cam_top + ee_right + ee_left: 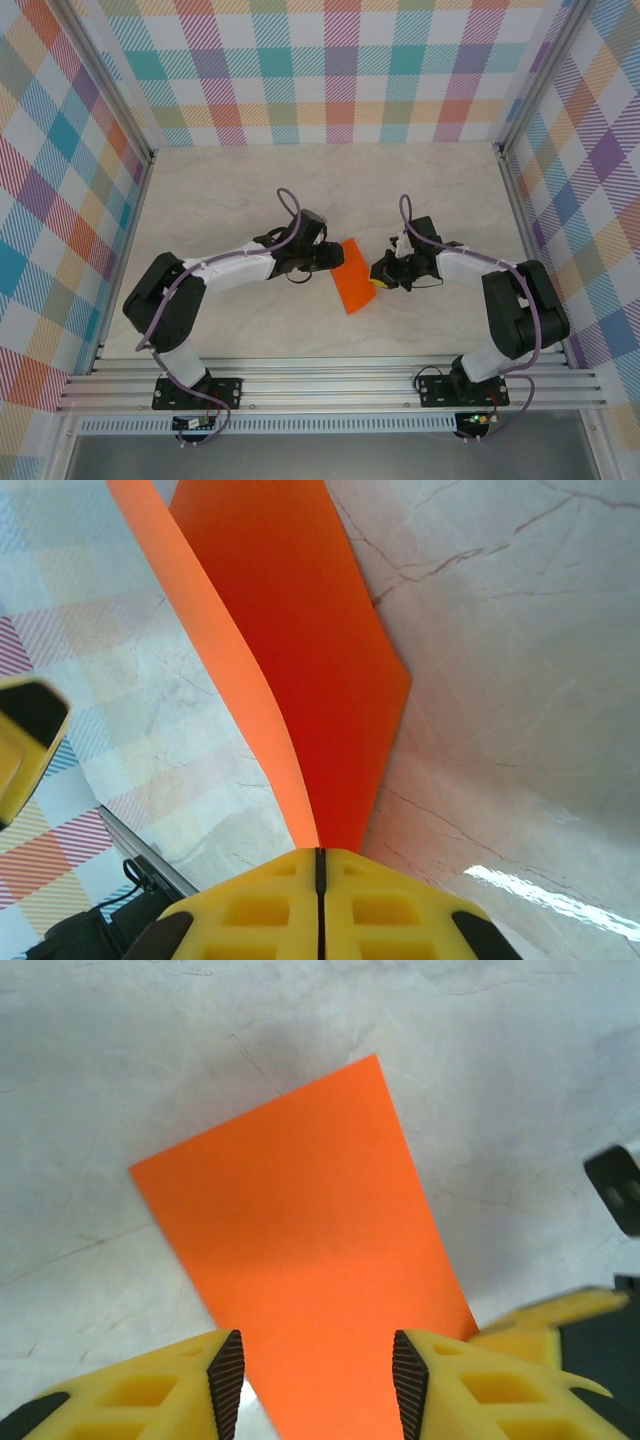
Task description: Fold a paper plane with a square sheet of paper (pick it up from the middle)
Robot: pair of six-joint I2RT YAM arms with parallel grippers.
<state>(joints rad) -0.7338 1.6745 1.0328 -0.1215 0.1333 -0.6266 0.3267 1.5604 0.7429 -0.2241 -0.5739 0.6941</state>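
Orange paper [352,277], creased into a narrow, slanting shape, sits at the middle of the table [250,190], between the two arms. The right gripper [381,274] is at its right edge, and the left gripper [335,258] is at its upper left. On the right wrist view, the right gripper [318,865] is pressed together, its yellow fingers meeting in a thin seam. The paper [300,660] comes straight out of that seam, so it is pinched there. From the pinch it fans away in two layers: a darker broad face with an angled corner and a lighter strip curving along its left side. On the left wrist view, the left gripper [312,1372] is spread, with its black ribbed pads [226,1380] well apart. The paper [300,1240] runs up through the gap as a flat tilted sheet. A sliver of pale table shows between the left pad and the paper's edge, so nothing is clamped there. The sheet's far corner throws a soft shadow on the marbled table [520,1080]; whether that end touches the surface I cannot tell. Plaid walls [340,70] ring the workspace.
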